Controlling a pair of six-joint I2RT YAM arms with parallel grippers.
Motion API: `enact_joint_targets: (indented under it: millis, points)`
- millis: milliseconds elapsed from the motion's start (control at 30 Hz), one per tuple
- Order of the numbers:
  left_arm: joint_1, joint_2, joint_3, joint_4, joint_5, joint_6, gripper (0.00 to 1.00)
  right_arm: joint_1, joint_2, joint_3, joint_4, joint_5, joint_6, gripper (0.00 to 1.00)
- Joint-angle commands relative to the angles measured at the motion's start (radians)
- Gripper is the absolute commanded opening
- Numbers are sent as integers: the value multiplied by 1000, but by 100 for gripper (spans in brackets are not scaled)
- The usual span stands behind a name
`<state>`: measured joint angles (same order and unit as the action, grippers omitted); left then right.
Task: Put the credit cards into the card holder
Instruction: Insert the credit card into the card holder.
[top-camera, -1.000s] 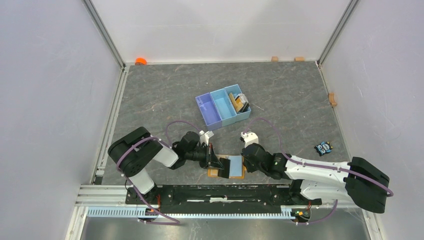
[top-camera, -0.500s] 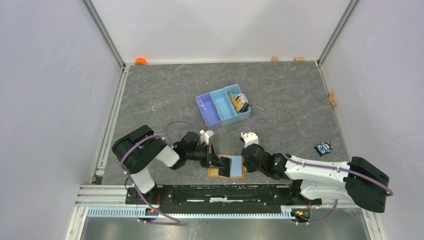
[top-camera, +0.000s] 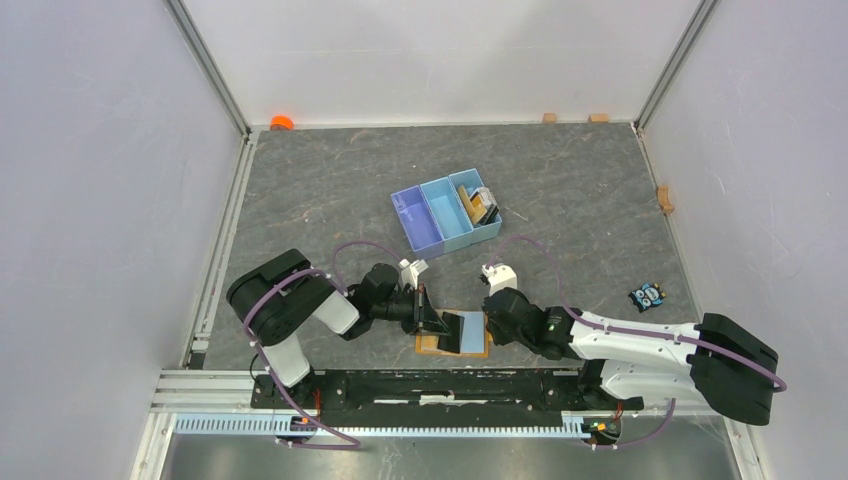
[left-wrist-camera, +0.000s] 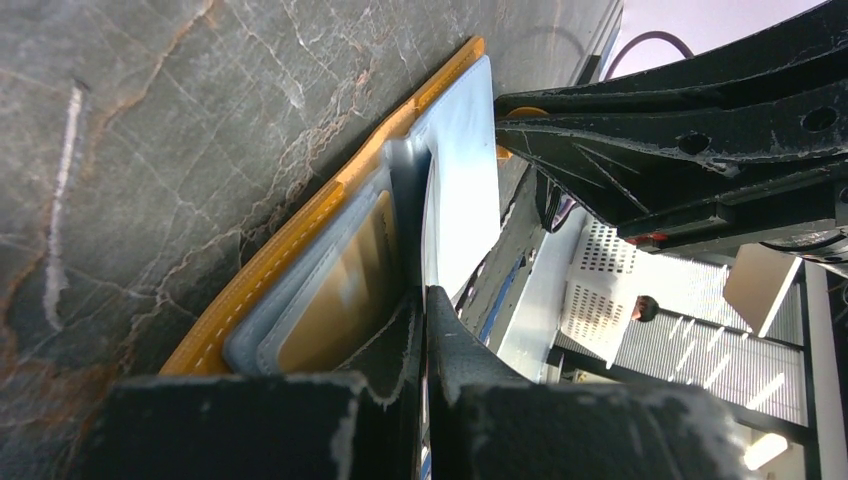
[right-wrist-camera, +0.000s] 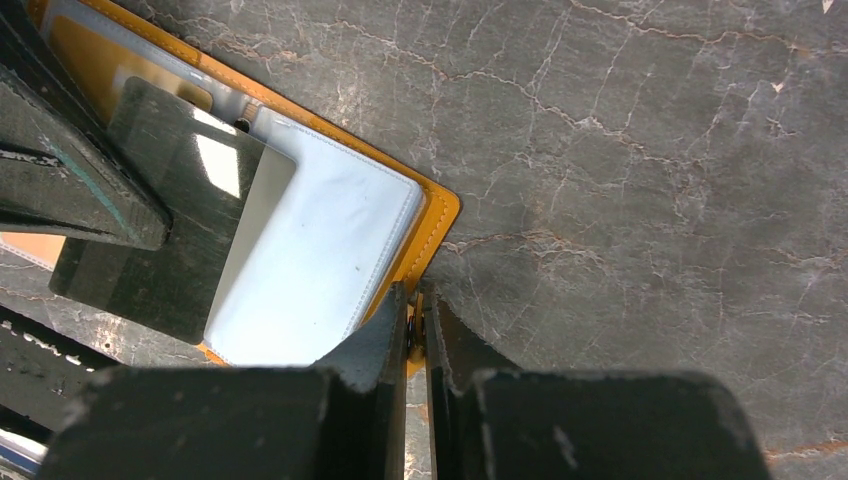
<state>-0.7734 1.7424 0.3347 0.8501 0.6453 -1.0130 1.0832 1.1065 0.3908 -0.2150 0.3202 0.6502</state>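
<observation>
The orange-tan card holder (top-camera: 478, 349) lies open near the table's front edge, its light-blue panel (right-wrist-camera: 320, 255) facing up. My left gripper (top-camera: 437, 322) is shut on a black credit card (right-wrist-camera: 165, 215), which lies tilted over the holder's middle; in the left wrist view the card shows edge-on between the fingers (left-wrist-camera: 424, 295). A gold card (left-wrist-camera: 340, 290) sits inside a clear grey pocket on the holder's left half. My right gripper (right-wrist-camera: 415, 300) is shut on the little clasp tab at the holder's right edge (right-wrist-camera: 432, 215). More cards (top-camera: 480, 205) stand in a blue tray.
The blue three-compartment tray (top-camera: 428, 222) sits mid-table behind the grippers. A small black-and-blue gadget (top-camera: 648, 296) lies at the right. An orange object (top-camera: 281, 122) and small wooden blocks (top-camera: 598, 117) lie along the back and right walls. The metal rail (top-camera: 400, 385) runs just in front.
The left gripper has slid the black card to the right over the light-blue panel, so less of that panel shows. The right gripper has stayed on the tab.
</observation>
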Motion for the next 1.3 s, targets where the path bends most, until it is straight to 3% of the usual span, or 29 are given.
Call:
enact_joint_targets:
  millis: [0,633,800,967,1267]
  points:
    - [7,23,1,24,-67,31,2,6,16,0,-60,21,8,0]
    - [2,82,-32,110,-54,-33,2,13,38,13,-62,23,8,0]
    - [-14,78,-26,90,-76,-34,13,15,38,19,-64,24,8,0]
    - [-21,6,-7,-49,-108,27,24,17,27,23,-94,56,15,0]
    - [-21,-195,82,-505,-232,237,41,17,-9,14,-134,98,34,0]
